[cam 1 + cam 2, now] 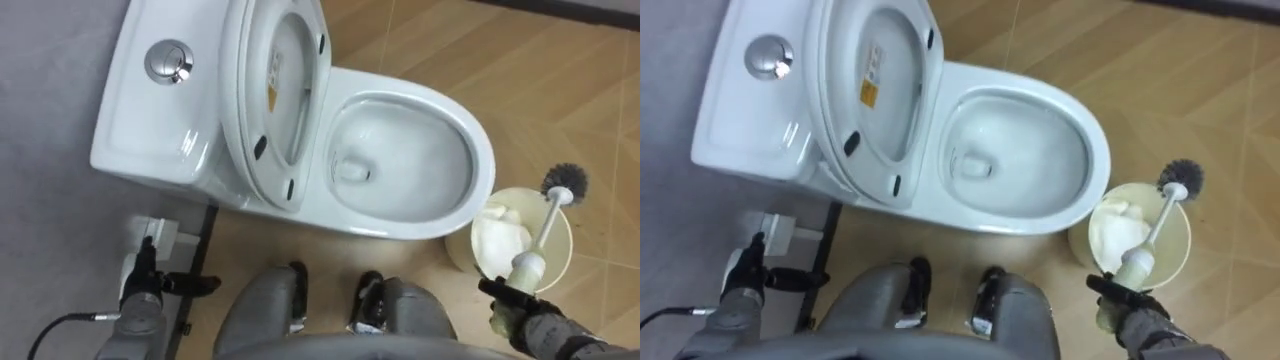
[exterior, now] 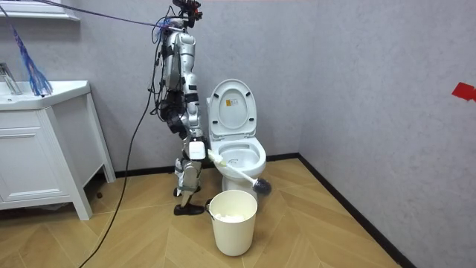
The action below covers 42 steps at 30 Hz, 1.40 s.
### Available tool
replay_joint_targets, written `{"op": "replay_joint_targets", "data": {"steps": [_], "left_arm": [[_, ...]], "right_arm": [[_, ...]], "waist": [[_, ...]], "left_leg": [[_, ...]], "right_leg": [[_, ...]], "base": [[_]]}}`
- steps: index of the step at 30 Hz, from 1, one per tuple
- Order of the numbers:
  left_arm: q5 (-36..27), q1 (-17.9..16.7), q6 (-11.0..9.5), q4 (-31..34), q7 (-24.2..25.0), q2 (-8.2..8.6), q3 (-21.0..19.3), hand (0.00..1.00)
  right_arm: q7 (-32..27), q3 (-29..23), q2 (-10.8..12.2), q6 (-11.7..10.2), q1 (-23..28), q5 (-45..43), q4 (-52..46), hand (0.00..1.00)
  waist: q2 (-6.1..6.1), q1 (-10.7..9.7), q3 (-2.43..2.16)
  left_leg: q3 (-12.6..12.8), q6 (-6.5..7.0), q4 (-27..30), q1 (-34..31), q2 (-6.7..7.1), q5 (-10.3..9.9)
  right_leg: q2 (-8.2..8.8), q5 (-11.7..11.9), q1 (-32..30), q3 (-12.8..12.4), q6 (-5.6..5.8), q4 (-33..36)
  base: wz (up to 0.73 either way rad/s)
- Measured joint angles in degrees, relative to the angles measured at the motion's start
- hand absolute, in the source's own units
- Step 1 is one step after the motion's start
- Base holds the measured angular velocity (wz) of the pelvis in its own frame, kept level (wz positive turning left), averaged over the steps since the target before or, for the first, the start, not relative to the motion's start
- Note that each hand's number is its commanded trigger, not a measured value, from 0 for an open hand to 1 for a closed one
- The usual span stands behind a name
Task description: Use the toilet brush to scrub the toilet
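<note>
1. At the lower left of the left eye view, the left hand is hanging in front of the grey wall and holding nothing. Its fingers seem to be lying straight and apart, though the dark hand is hard to read there.
2. Just above that hand, a white fitting is sitting low by the wall, and a dark strip is running down beside it.
3. In the upper left, the toilet is showing its tank, with a round chrome flush button on top.
4. At the top centre, the lid and seat are standing raised against the tank.
5. Right of centre, the bowl is lying open and nothing is reaching into it.
6. At the lower right, a cream bin with white paper inside is standing on the wooden floor, touching or just beside the bowl's front edge.
7. The toilet brush is slanting across the bin's mouth. Its dark bristle head is hanging past the bin's upper right rim, outside the bowl.
8. In the lower right corner, the right hand is clamping its fingers round the brush's thick white grip.
9. In the room view, the robot is standing at the toilet with a white cabinet well apart at the left. The bin is standing in front of the bowl, between the camera and the toilet.
</note>
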State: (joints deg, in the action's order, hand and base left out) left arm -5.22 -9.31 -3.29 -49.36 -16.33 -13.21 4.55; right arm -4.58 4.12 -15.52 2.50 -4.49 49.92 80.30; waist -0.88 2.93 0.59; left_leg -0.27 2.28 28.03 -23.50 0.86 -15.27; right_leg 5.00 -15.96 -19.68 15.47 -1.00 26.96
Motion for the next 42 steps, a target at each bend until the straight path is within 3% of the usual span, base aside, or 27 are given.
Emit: {"op": "replay_joint_targets", "data": {"steps": [4, 9, 14, 19, 24, 28, 33, 39, 42], "left_arm": [[5.37, -5.20, -0.02, 5.87, -2.87, 0.58, -2.82, 0.00], [12.53, -8.15, -0.82, 11.05, -4.82, 1.62, -7.13, 0.00], [20.29, -12.76, -1.32, 22.67, -8.36, 2.90, -8.90, 0.00], [22.14, -13.37, -1.78, 24.99, -9.48, 3.28, -8.94, 0.00], [23.92, -15.19, -2.21, 31.96, -11.44, 3.46, -8.83, 0.00], [30.82, -15.48, -4.72, 37.81, -12.51, 3.44, -8.80, 0.00], [43.12, -15.27, -4.93, 41.66, -13.56, 3.42, -8.05, 0.00], [48.34, -14.41, -5.85, 42.93, -14.70, 2.33, -6.24, 0.00], [51.55, -13.22, -6.00, 43.16, -15.81, 0.11, -3.88, 0.00]], "right_arm": [[0.69, -0.65, 0.50, -0.21, 2.46, 0.38, -0.68, 1.00], [1.65, -1.81, 1.77, -0.54, 3.51, -0.92, -0.56, 1.00], [2.28, -2.90, 2.50, -1.34, 3.95, -2.34, -1.61, 1.00], [4.11, -2.87, 2.52, -1.83, 5.02, -3.08, -2.45, 1.00], [4.71, -3.22, 2.52, -2.29, 5.45, -6.18, -2.95, 1.00], [4.72, -3.14, 2.52, -2.62, 6.18, -9.95, -2.93, 1.00], [5.44, -1.78, 2.52, -2.78, 6.28, -13.73, -2.71, 1.00], [7.19, 0.37, 2.52, -4.89, 5.10, -17.62, -2.13, 1.00], [7.99, 1.35, 2.21, -5.20, 4.19, -20.42, -1.70, 1.00]], "waist": [[-0.50, 0.60, -0.37], [-0.99, 0.82, -0.10], [-2.10, 1.30, -0.21], [-2.46, 2.42, -0.23], [-2.73, 2.59, -0.21], [-2.85, 3.85, -0.24], [-3.04, 4.80, -0.26], [-2.68, 4.56, -0.22], [-2.45, 4.29, -0.08]], "left_leg": [[-0.45, -0.12, -3.91, 6.06, 0.05, 0.14], [-2.10, -0.37, -6.53, 11.05, 0.79, 0.56], [-3.21, -0.40, -6.78, 13.03, 0.82, 0.57], [-3.73, -0.41, -7.29, 15.46, 0.88, 0.55], [-5.11, -0.50, -7.43, 16.24, 0.87, 0.58], [-6.20, -0.84, -8.17, 16.23, 0.95, 0.79], [-6.42, -1.03, -7.73, 16.17, 0.83, 1.00], [-6.42, -1.25, -7.63, 16.10, 0.77, 1.15], [-6.32, -1.26, -7.73, 16.02, 0.80, 1.17]], "right_leg": [[-0.16, 0.42, 6.82, 2.00, 0.30, -4.58], [-0.56, 0.60, 12.73, 3.76, 0.60, -8.06], [-1.34, 0.92, 17.16, 5.31, 0.88, -11.85], [-2.05, 1.91, 20.77, 5.94, 0.85, -14.65], [-2.14, 2.03, 22.16, 7.02, 0.88, -15.26], [-2.14, 2.44, 22.13, 7.90, 0.88, -15.20], [-2.31, 2.66, 22.12, 8.06, 0.58, -15.23], [-2.15, 2.75, 21.79, 7.95, 0.44, -15.22], [-2.17, 2.75, 21.53, 7.45, 0.43, -15.21]], "base": [[0.11], [0.22], [0.23], [0.05], [0.12], [0.09], [0.01], [0.00], [-0.04]]}}
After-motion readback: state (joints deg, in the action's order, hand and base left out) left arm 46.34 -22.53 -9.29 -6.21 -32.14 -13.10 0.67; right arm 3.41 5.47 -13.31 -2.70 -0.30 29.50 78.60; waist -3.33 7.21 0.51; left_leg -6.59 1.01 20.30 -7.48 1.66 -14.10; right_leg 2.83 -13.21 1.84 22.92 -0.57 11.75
